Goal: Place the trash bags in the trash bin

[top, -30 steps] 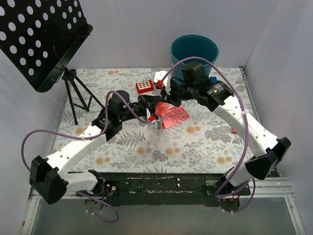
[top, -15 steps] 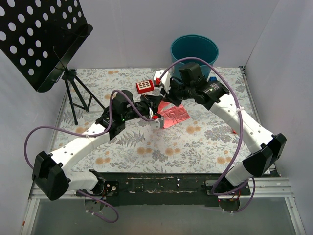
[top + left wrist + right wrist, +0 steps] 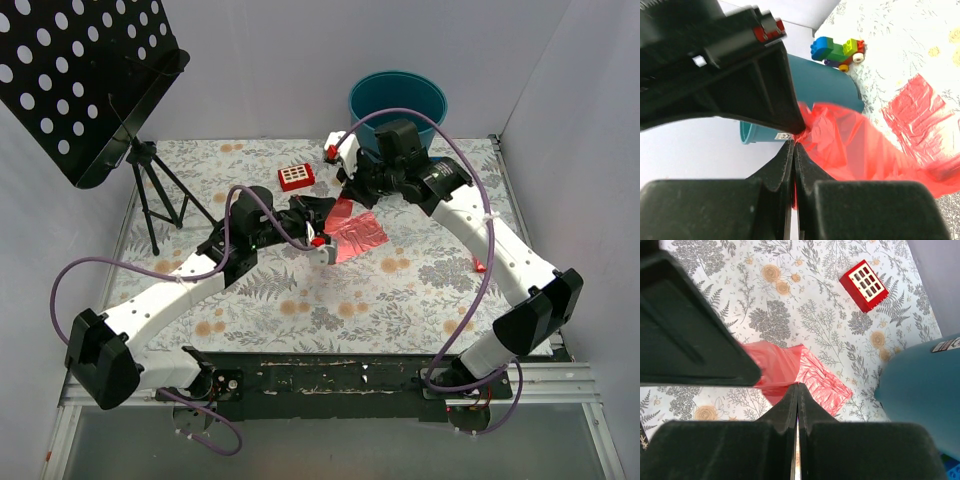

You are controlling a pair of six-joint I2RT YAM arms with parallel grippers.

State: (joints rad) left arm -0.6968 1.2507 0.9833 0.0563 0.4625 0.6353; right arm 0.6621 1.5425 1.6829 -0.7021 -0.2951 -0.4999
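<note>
Left gripper [image 3: 794, 146]: we find the jaws pressed together with a fold of the trash bags [image 3: 860, 145] pinched at their tips. The red film fans out from that pinch, away from the jaws and down to the table [image 3: 420, 290].

Right gripper [image 3: 797, 387]: the jaws are likewise closed to a thin line. The film comes out right at their tips, so we judge that they grip it too. The two sets of tips sit just beside each other, both on the same bunched corner of film.

Lie of the bags: one end is raised at the jaws. The other end rests flat on the table as a creased rectangle. Its long axis runs diagonally, from the near left toward the far right. We cannot tell how many sheets are in the bundle.

Deciding relation: the bin [image 3: 397, 100] stands at the far edge, beyond both grippers and slightly to the right. Its mouth is higher than the pinch point. The right gripper is just in front of the bin wall, and the left one is farther back, so the right arm is the nearer. We judge that the film must go up and away from the bases to clear the rim, with the flat tail trailing behind.

Pose: the left arm stretches low across the middle of the table, forearm angled to the right. The right arm arches high, its wrist turned back toward the left, in front of the bin
</note>
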